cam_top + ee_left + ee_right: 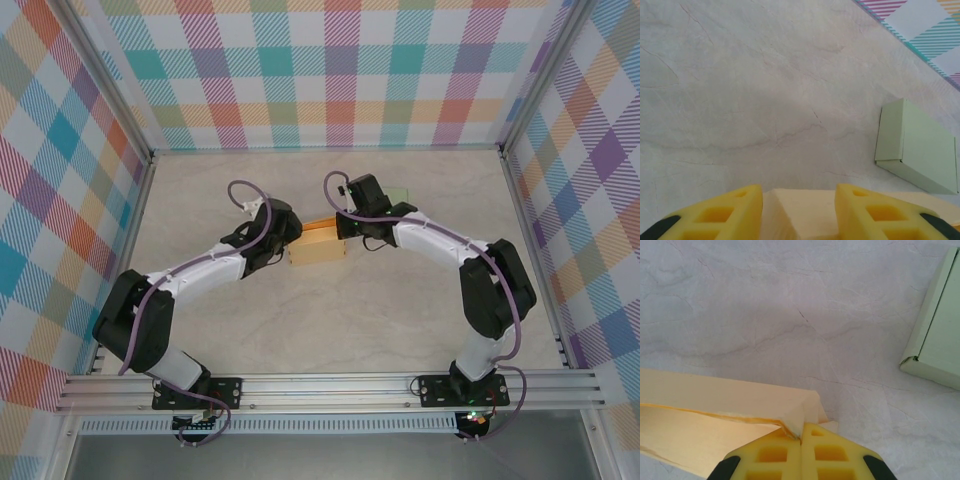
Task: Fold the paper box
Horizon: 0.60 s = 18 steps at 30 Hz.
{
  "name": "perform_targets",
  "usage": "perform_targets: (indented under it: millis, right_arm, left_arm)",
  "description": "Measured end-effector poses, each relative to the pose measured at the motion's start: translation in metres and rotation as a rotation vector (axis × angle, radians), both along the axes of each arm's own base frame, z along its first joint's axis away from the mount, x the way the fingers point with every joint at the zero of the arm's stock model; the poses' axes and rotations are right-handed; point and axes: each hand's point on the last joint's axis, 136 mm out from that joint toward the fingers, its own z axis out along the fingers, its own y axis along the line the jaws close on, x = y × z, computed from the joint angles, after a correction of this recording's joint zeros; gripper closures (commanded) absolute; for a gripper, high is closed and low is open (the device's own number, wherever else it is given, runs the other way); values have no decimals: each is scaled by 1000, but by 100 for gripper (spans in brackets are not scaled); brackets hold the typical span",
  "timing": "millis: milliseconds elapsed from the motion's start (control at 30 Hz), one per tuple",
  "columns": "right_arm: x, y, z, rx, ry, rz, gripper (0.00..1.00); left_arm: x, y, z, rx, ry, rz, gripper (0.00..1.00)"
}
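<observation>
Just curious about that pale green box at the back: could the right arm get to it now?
Probably yes: the green box lies close by with bare table between. But the right end effector is shut on the yellow box, so it must let go first.

A pale, marble-veined tabletop (250, 340) carries two things. A pale yellow paper box (315, 245), partly folded, lies near its middle. A flat pale green cardboard box (915, 145) lies closed nearby, farther back and not touching it.
</observation>
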Motion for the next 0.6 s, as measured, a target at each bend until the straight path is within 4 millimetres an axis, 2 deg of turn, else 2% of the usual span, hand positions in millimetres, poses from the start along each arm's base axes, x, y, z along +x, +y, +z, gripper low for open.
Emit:
perform_targets:
  millis: [333,400,500,600]
  right_arm:
    - [-8,-4,-9,-12,1,-5,73]
    - [-12,-2,-8,-7,9,0,60]
    - [-21,2,-6,6,34,19,48]
    - [-30,4,-9,11,72,36,32]
  left_arm:
    - [-15,-7,-11,26,0,23,65]
    - [-15,-6,-11,27,-5,33,65]
    - [-16,-6,-12,30,-10,36,65]
    - [-17,-6,-12,34,-12,37,65]
